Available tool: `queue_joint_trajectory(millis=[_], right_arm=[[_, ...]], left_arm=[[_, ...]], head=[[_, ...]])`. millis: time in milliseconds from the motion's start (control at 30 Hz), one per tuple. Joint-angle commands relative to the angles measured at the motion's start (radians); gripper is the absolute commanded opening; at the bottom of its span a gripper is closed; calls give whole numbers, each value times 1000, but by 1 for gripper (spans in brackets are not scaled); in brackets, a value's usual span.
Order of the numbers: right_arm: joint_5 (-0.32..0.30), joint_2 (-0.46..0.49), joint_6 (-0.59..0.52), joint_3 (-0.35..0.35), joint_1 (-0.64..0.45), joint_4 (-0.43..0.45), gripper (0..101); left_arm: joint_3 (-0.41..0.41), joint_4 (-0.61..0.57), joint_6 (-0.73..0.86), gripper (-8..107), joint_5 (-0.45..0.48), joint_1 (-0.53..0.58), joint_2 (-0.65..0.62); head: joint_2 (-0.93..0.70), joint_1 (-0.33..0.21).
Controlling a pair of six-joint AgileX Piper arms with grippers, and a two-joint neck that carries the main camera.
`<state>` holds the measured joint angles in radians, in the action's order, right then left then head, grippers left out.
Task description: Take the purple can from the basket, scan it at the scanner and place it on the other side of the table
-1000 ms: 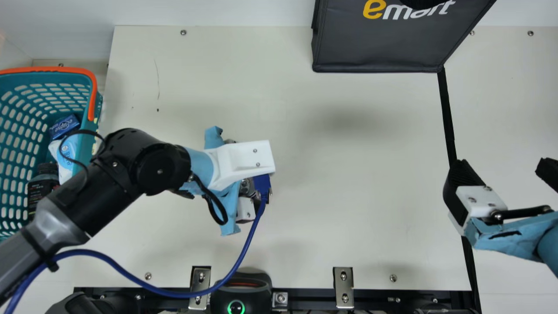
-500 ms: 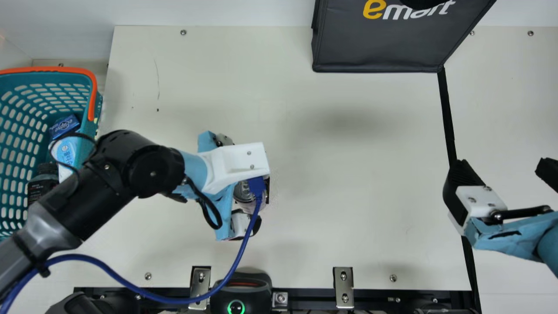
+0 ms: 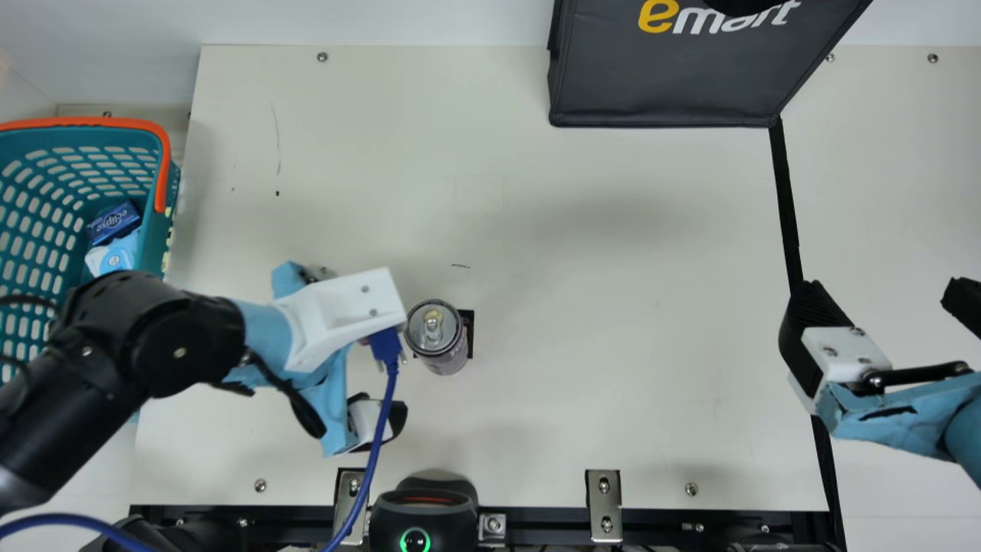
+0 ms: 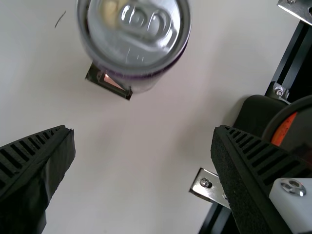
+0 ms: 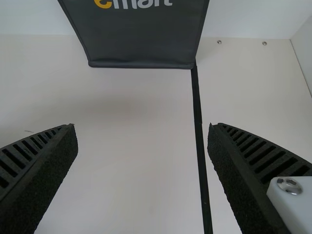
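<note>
Because the purple can (image 3: pixel 435 337) stands upright on the table (image 3: pixel 582 399), out of the basket (image 3: pixel 153 245) and near the scanner (image 3: pixel 418 510), you may take its spot as deliberate, probably a handover place that both arms can reach. Its tab end faces up, which leaves the side wall for you to grip. It stands at a small dark plate (image 3: pixel 470 333); whether its base rests on that, you can't tell.

Your left gripper (image 4: pixel 142 129) is spread wide, its 2 ribbed fingers well apart, nothing between them and neither touching the can. Your right gripper (image 5: pixel 143 126) is wide open too, with 0 items in its grasp, over by the black line (image 3: pixel 784 184) at the table's right.

You can't tell from here whether the code was read, so I'd check that first. The next move likely calls for a square grip; a glancing push could tip the can.
</note>
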<state>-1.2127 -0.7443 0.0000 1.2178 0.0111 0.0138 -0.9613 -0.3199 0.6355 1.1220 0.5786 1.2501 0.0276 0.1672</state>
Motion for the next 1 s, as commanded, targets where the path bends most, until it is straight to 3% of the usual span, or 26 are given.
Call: queue_joint_trajectory(millis=[0, 200, 467, 967], right_arm=[[0, 0, 0, 0, 0, 0, 95], [0, 0, 0, 0, 0, 0, 95], [0, 0, 0, 0, 0, 0, 95], [0, 0, 0, 0, 0, 0, 95]], left_arm=[[8, -7, -62, 90, 12, -16, -33], [5, -13, -269, 90, 42, -32, -88], [-69, 27, -629, 90, 45, 33, -98], [-191, 286, -1271, 90, -23, 256, -3]], head=[[0, -29], [0, -29], [0, -29], [0, -29]])
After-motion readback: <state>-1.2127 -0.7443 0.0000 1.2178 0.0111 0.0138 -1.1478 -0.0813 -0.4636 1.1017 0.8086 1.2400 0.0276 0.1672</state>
